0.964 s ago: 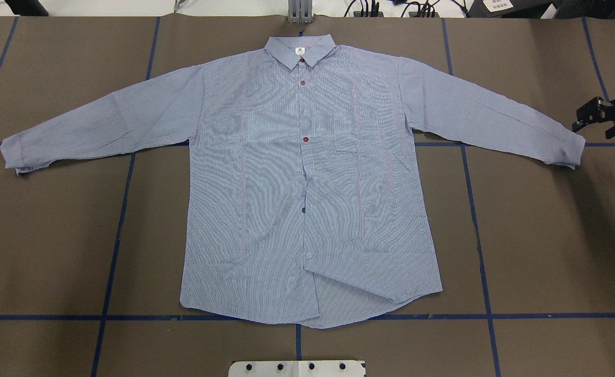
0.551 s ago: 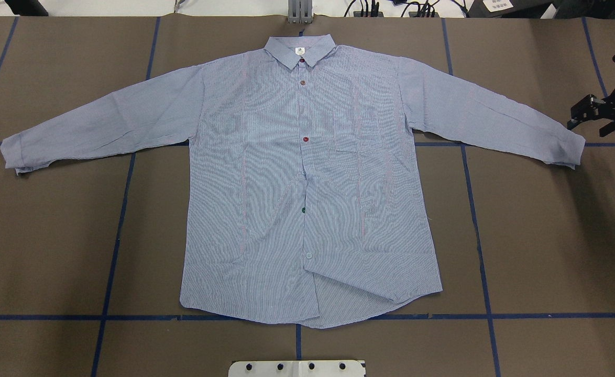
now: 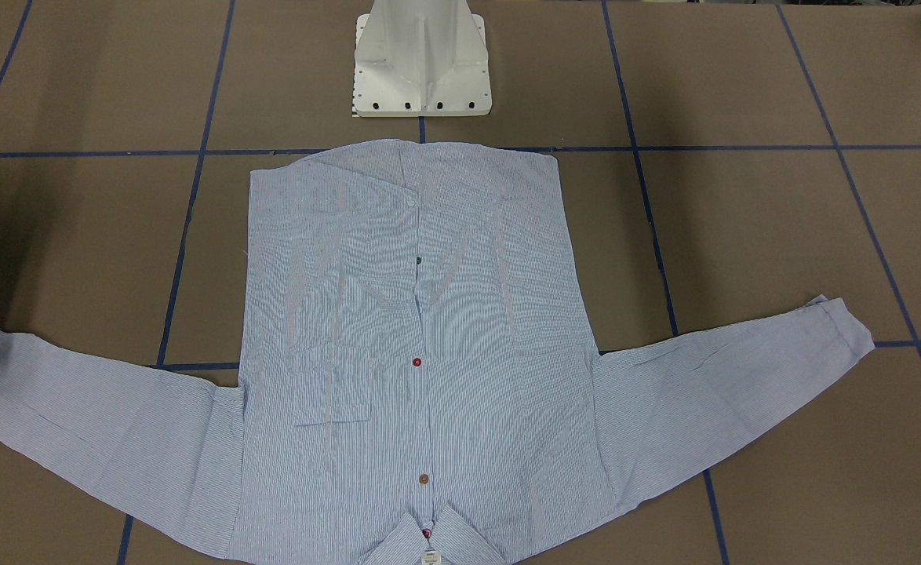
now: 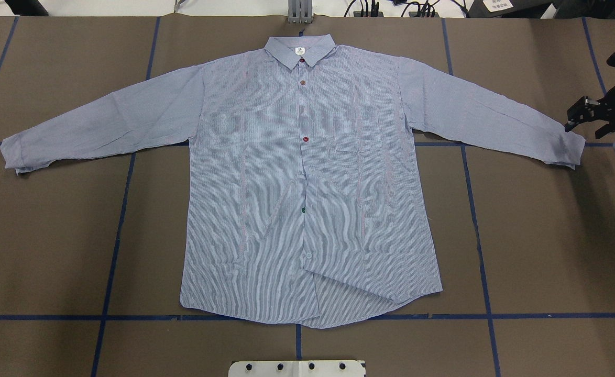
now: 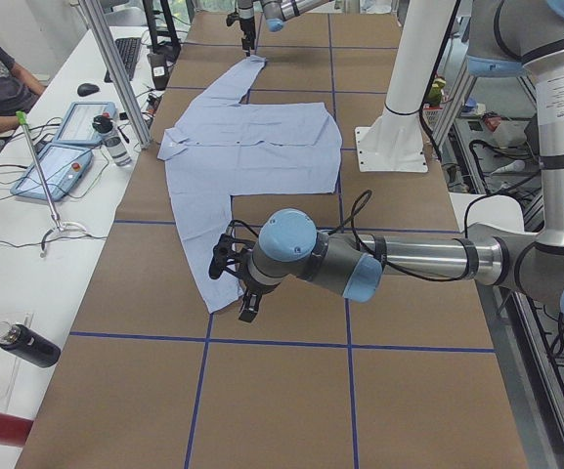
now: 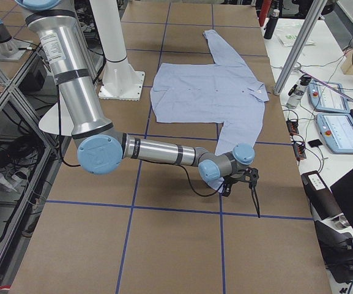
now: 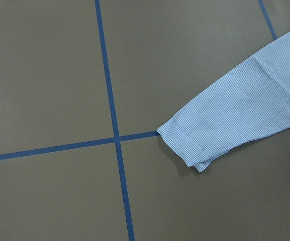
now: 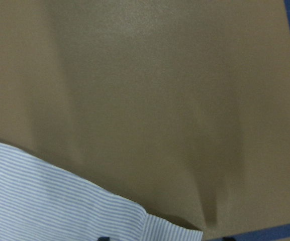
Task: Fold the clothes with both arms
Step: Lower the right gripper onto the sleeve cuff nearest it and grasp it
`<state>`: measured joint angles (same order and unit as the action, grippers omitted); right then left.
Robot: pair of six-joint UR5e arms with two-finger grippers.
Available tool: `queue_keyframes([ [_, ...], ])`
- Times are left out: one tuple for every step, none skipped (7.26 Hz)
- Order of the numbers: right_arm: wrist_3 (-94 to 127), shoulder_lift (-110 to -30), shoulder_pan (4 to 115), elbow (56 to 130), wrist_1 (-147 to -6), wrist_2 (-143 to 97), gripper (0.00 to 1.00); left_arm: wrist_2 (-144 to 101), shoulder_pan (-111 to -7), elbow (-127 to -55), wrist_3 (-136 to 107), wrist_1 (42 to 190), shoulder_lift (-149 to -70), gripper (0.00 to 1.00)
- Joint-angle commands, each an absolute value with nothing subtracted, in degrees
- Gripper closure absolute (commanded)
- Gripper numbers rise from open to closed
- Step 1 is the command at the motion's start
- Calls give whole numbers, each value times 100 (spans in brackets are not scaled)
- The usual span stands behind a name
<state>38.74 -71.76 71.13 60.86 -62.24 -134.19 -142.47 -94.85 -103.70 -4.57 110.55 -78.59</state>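
Cuff (image 4: 567, 149) of the shirt (image 4: 307, 183) lies just below the right gripper (image 4: 573, 118), jaws apart, sleeve running away inward; left gripper (image 5: 231, 288) hovers over the other cuff (image 7: 187, 145), jaws wide open.

Shirt collar (image 3: 429, 546) cropped by bottom edge; right end effector (image 4: 575, 116) partly off-frame.

Brown table (image 4: 51, 235) with a grid of blue tape lines (image 4: 113, 251). Shirt (image 4: 307, 183) lies flat and face up at mid-table: collar at far edge, sleeves spread toward left and right edges, hem just beyond the white base (image 4: 297, 368) at near edge.
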Motion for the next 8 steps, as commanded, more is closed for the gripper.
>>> queue_keyframes([
  [3876,-7172,7049,5994,-6223,-13412,23,-14247,-9483,-10371,-457,11057,-7866,1],
  [3876,-7163,7031,5968,-6223,-13412,26,-14247,-9483,-10371,-457,11048,-7866,1],
  [3876,-7120,7023,5950,-6231,-13412,28,-14247,-9483,-10371,-457,11048,-7866,1],
  [3876,-7102,7022,5933,-6240,-13412,32,-14247,-9492,-10371,-457,11048,-7866,1],
  [3876,-7093,7022,5907,-6232,-13412,35,-14247,-9492,-10371,-457,11048,-7866,1],
  [3876,-7101,7022,5898,-6231,-13412,35,-14247,-9483,-10371,-457,11048,-7866,1],
  [3876,-7102,7022,5880,-6223,-13412,35,-14247,-9483,-10371,-457,11039,-7866,1],
  [3867,-7102,7022,5880,-6223,-13412,40,-14247,-9483,-10371,-457,11039,-7875,1],
])
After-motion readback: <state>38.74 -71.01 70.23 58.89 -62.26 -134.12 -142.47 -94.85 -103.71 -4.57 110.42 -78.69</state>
